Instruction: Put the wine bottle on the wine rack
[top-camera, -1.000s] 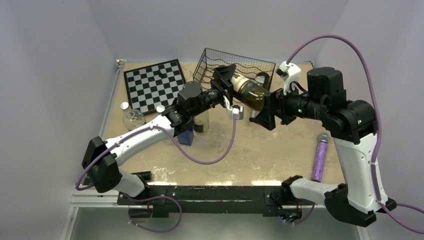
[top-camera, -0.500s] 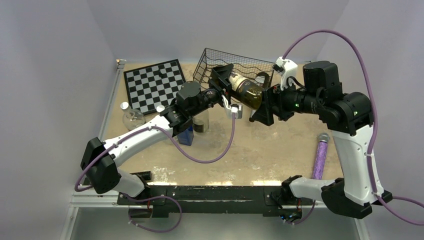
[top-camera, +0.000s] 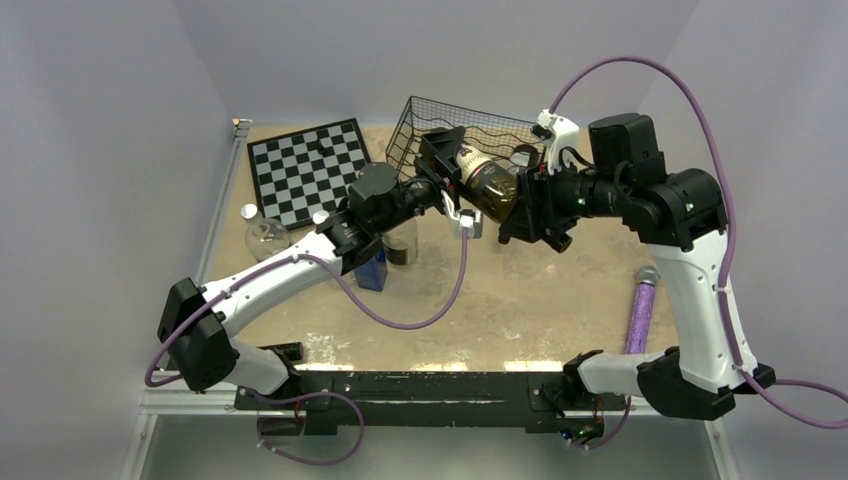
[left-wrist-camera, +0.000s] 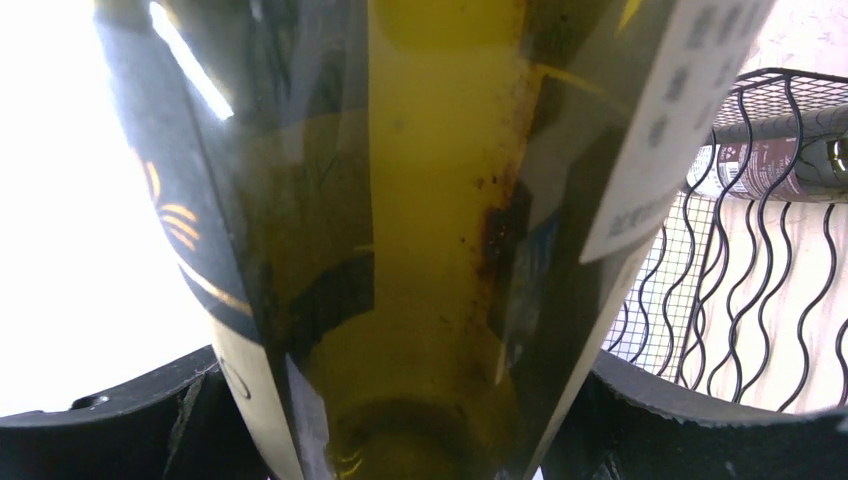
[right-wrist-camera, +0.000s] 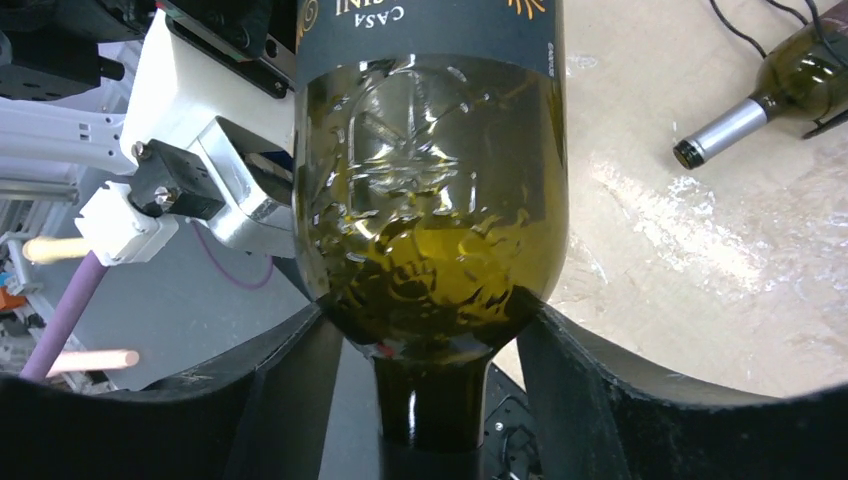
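A green wine bottle (top-camera: 488, 178) with a dark label hangs tilted in the air, just in front of the black wire wine rack (top-camera: 408, 135) at the back. My left gripper (top-camera: 447, 160) is shut on its base end; the bottle (left-wrist-camera: 440, 250) fills the left wrist view between my fingers, with the rack (left-wrist-camera: 760, 290) at the right. My right gripper (top-camera: 515, 200) is closing on its shoulder, with the neck running back between the fingers. In the right wrist view the bottle (right-wrist-camera: 430, 200) sits in my right gripper (right-wrist-camera: 428, 318).
A second green bottle (top-camera: 522, 155) lies at the rack; it also shows in the right wrist view (right-wrist-camera: 790, 75). A chessboard (top-camera: 310, 170) lies back left. A glass jar (top-camera: 265, 237), a blue object (top-camera: 372, 270) and a purple tube (top-camera: 640, 315) are on the table.
The bottle has hardly moved. The right arm has swung a little left.
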